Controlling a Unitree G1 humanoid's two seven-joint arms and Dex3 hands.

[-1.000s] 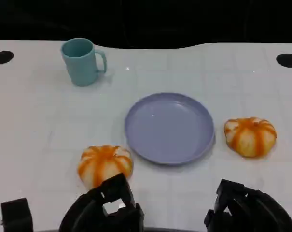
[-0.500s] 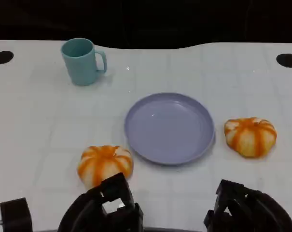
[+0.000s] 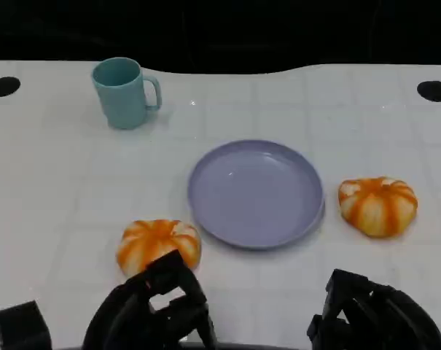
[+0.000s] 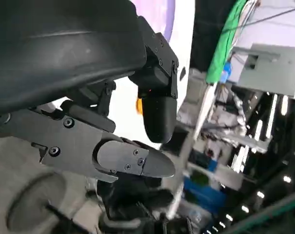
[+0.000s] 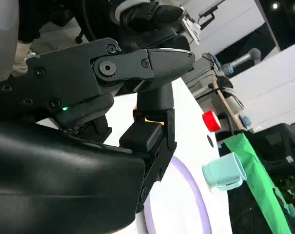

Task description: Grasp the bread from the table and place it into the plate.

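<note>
Our left hand (image 3: 151, 313) empty, fingers apart, near left bread (image 3: 159, 246) | right hand (image 3: 369, 317) empty, apart | plate (image 3: 256, 193) bare | right bread (image 3: 378, 205) beside it

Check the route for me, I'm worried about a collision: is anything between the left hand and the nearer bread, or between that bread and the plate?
Nothing visible. The left hand sits just short of the bread, with bare table from there to the plate. The cup stands far off.
</note>
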